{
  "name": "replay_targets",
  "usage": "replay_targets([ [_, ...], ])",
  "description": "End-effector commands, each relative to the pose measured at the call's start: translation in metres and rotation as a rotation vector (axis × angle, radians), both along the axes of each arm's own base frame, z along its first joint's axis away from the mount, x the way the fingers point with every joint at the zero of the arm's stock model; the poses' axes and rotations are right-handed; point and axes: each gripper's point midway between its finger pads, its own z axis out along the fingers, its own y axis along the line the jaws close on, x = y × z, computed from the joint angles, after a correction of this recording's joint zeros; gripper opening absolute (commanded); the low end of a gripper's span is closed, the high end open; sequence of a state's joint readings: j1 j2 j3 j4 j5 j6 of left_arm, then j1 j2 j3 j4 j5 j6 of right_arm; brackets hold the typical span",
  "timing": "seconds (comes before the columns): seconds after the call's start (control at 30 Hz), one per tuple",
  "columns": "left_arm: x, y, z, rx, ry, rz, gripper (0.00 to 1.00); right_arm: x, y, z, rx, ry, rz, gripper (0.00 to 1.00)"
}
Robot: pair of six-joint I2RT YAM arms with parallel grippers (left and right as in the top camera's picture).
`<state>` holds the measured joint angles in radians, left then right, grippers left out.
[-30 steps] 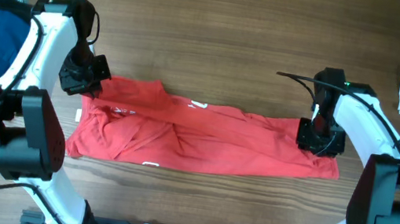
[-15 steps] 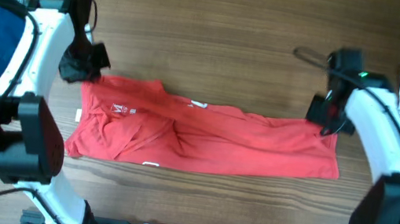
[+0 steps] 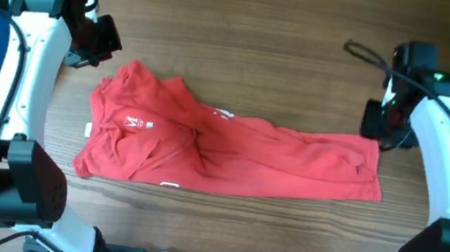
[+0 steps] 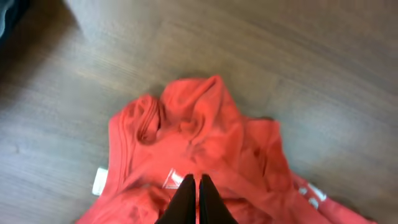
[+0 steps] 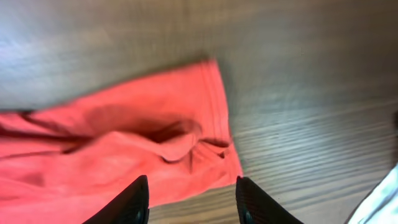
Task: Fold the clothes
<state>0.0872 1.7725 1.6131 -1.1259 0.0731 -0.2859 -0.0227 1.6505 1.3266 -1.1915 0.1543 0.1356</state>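
The red shirt (image 3: 230,154) lay crumpled on the counter (image 3: 249,22). The left tool (image 4: 197,182) hung near its collar end, fingers pressed together, apparently empty; the right tool (image 5: 191,182) was spread.

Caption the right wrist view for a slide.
Open right tool over the red shirt hem corner on a wooden table.

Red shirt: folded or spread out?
Spread, not folded: the shirt lies as one long rumpled strip across the table, collar end bunched, no tidy fold.
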Motion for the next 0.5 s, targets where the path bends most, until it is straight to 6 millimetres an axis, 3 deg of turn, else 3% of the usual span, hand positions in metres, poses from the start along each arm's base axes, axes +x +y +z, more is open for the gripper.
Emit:
replay_targets([
  [0.0,0.004,0.001,-0.013,0.009,-0.018,-0.047,0.46,-0.012,0.004,-0.022,0.023,0.048,-0.027,0.45],
  [0.03,0.007,0.003,-0.019,0.025,-0.014,-0.073,0.53,-0.014,0.004,-0.024,0.024,0.053,-0.030,0.46],
  [0.13,0.014,0.007,-0.046,0.040,0.035,-0.076,0.58,-0.013,0.004,-0.024,0.023,0.051,-0.021,0.47],
  [0.17,0.015,0.004,-0.064,0.031,0.074,-0.110,0.60,-0.013,0.004,-0.024,0.023,0.050,-0.021,0.47],
  [0.33,0.015,-0.001,-0.103,0.013,0.153,-0.175,0.58,-0.009,0.004,-0.024,0.023,0.036,-0.021,0.47],
  [0.47,0.008,-0.002,-0.122,0.004,0.208,-0.179,0.47,-0.009,0.004,-0.024,0.023,0.034,-0.021,0.47],
])
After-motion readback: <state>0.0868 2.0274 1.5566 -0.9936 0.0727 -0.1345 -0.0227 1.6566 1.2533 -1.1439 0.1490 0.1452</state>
